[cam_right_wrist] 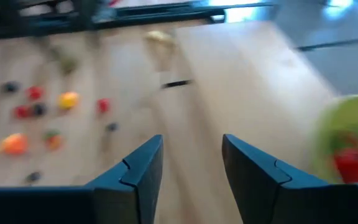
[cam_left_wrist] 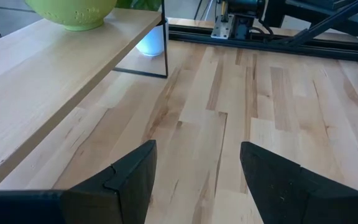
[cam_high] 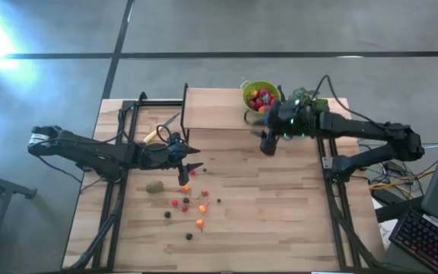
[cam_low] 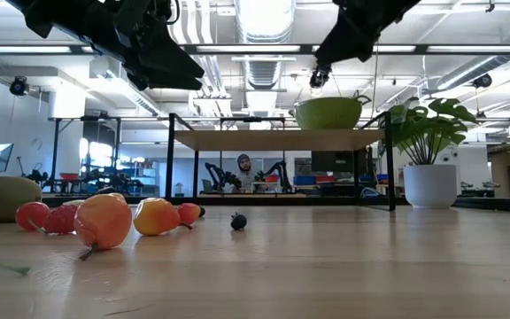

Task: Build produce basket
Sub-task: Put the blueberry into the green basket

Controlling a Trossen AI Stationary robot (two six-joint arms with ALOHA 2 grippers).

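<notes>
Orange and red fruits (cam_low: 104, 221) are sitting closest to the low camera, part of the loose produce (cam_high: 187, 205) that is lying scattered across the left-centre of the wooden table (cam_high: 280, 221), with small dark berries among them and the brownish-green kiwi-like fruit (cam_high: 154, 186) lying a little apart toward the left edge. Up on the raised wooden shelf (cam_high: 211, 110) at the table's far side, the lime-green colander (cam_high: 258, 93) is standing just beside the potted plant (cam_low: 425, 146), and it is already holding several red pieces, so the basket is looking partly filled while most of the fruit is waiting below. Right gripper (cam_high: 268, 143) is hanging in the air just in front of the shelf near the colander; its wrist view is showing both fingers apart with nothing between them, which fits an arm that is free to go for another piece, though that is only a judgement. Left gripper (cam_high: 182, 171) is hovering over the far edge of the scattered produce, fingers spread wide and empty, probably lining up on one of the small fruits beneath it. A yellow-handled knife (cam_high: 162, 129) is lying by the shelf's left end, clear of both arms.
</notes>
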